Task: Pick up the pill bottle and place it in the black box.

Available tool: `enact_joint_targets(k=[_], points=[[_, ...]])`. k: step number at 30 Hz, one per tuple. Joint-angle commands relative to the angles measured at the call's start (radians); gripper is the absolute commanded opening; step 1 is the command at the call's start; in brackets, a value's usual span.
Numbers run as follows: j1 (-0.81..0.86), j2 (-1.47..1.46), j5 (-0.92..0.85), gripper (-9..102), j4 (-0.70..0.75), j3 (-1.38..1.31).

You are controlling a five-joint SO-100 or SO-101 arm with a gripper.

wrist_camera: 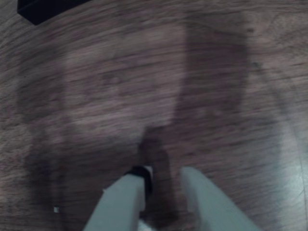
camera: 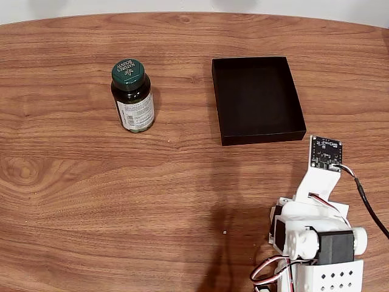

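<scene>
Gripper [wrist_camera: 166, 175] hangs over bare wood in the wrist view, fingers a little apart, nothing between them. First job, I'd say, is the reach: swing across, spread wider, come in level at the bottle's label, below the cap, and close squarely so it doesn't tip. The wrist view gives the fingers and a corner of the box [wrist_camera: 45, 8]. The fixed view places the bottle [camera: 132, 97] upright on the table [camera: 91, 207], well left of the box [camera: 258, 100], with the arm [camera: 316, 237] at lower right.
</scene>
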Motion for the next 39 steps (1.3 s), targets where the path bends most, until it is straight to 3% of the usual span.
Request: enact_joint_targets(k=[1,37,39], points=[[-0.008,0.0,-0.02,4,0.169,-0.014],[-0.011,0.0,-0.018,4,0.169,-0.014],[-0.018,0.0,-0.008,8,0.169,-0.014]])
